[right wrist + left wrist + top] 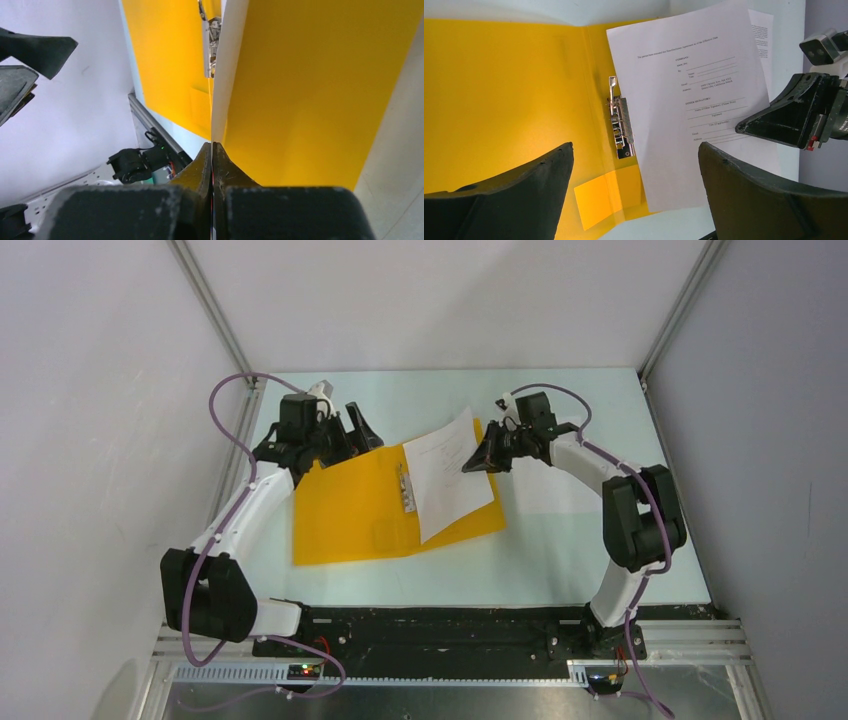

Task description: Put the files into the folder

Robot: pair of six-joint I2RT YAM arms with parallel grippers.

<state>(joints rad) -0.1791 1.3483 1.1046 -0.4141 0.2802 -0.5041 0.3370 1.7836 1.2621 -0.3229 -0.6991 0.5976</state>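
The orange-yellow folder [345, 505] lies open on the table, both covers flat, its metal clip bar [406, 488] at the spine. One white printed file sheet [450, 475] rests askew over the right cover and juts past its back edge. My right gripper [470, 466] is shut on that sheet's right edge; the right wrist view shows the sheet [227, 75] edge-on, running into the pinched tips [212, 145]. My left gripper [350, 437] hovers open over the folder's back left corner, nothing between its fingers [635, 146]. It looks down on clip [620, 122] and sheet [694, 100].
A second white printed sheet [545, 490] lies flat on the table right of the folder, its corner [761, 35] showing behind the held sheet. White enclosure walls and aluminium posts [215, 315] close in the table. The black base rail [440, 625] runs along the near edge.
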